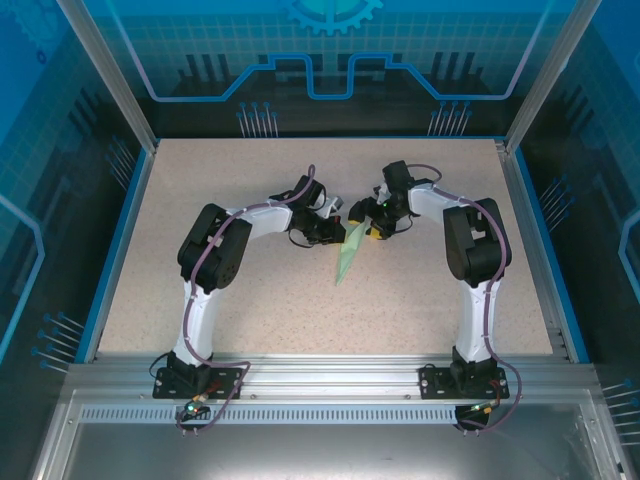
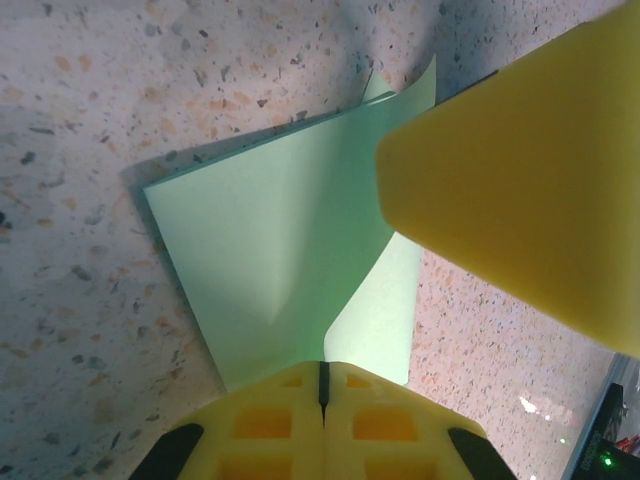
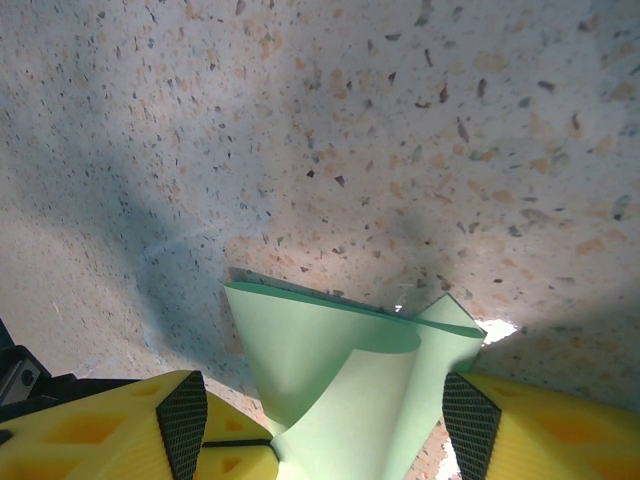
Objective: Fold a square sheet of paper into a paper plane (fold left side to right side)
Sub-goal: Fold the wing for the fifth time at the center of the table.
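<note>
Desk: a speckled beige desk (image 1: 250,300) with a blue rim, seen from above; both arms reach in from the near edge and meet around its middle.
Paper: the pale green sheet of paper (image 1: 348,255) lies near the centre of the desk, just in front of the two claws, and reads from overhead as a narrow slanted strip.
Paper shape: close up from the left wrist, the sheet of paper (image 2: 270,260) is part flat on the desk (image 2: 80,100), with a faint crease, and part curled upward in a loose flap.
Left claw: the left claw (image 2: 322,400) has its yellow fingers pressed together, and the curled edge of the paper runs right into their tips, so it appears to be pinching the sheet.
Left claw overhead: the left claw (image 1: 340,232) sits at the top end of the paper.
Right claw: the right claw (image 3: 315,420) is spread, with the raised fold of the sheet of paper (image 3: 320,360) standing between its two black pads.
Right claw overhead: the right claw (image 1: 368,232) is just beside the left one.
Right finger: a yellow finger (image 2: 520,180) of the right claw looms over the paper's right side in the left wrist view.
Shadow: a dark patch falls on the desk (image 3: 400,100) beyond the paper.
</note>
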Motion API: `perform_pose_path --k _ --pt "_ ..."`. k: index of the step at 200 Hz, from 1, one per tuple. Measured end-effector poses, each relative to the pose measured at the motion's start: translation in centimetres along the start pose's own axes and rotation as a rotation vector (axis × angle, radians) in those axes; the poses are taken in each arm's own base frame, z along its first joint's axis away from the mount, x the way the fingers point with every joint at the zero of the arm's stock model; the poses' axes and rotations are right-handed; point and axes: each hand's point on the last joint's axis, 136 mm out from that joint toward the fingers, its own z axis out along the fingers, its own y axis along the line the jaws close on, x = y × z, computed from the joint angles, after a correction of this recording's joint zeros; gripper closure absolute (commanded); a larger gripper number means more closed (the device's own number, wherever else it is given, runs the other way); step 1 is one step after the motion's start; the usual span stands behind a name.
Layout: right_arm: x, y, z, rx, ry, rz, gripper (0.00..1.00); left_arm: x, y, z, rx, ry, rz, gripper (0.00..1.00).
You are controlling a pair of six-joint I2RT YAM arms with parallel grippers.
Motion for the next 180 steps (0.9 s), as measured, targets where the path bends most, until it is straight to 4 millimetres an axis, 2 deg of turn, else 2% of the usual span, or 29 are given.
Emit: perform_pose_path --k 105,154,180 --pt "0.0 0.2 -0.1 -0.007 0.000 -0.009 0.31 0.3 0.8 0.6 -0.016 0.008 -0.011 0.97" --pt "-0.5 1.1 -0.2 -0.044 -0.017 -0.032 0.30 0.4 0.9 0.7 -0.015 0.005 -0.009 0.96" --pt "-0.6 1.8 -1.1 -0.060 -0.035 -0.045 0.30 0.4 1.0 0.7 -0.013 0.004 -0.007 0.97"
